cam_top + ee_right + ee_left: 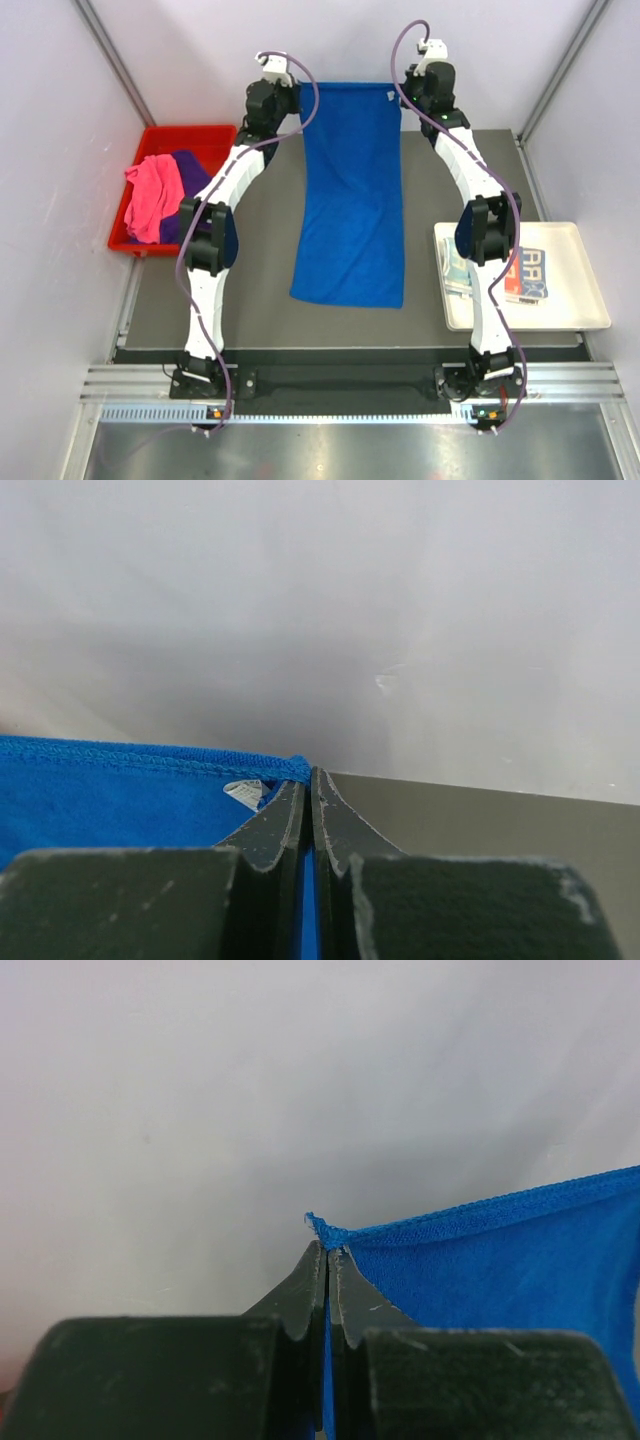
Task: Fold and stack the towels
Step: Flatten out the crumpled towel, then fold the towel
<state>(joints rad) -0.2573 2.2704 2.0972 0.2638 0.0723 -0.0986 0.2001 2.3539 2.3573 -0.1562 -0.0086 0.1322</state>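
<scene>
Royal blue towel (350, 190): soft, light, drapes limp. Left gripper (327, 1252), right gripper (308, 776) each clamped on far corner. You want corners, not mid-edge; expect sag between.

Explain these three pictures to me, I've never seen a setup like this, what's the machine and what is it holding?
These are two robot arms bolted to a table edge. The wide view looks down from above; the other two come from small cameras on each wrist. The left tool and right tool are both shut, each pinching a far corner of the blue towel, which runs back across the grey table. A red bin on the left holds a pink towel and a purple towel. A white tray on the right carries folded towels.
</scene>
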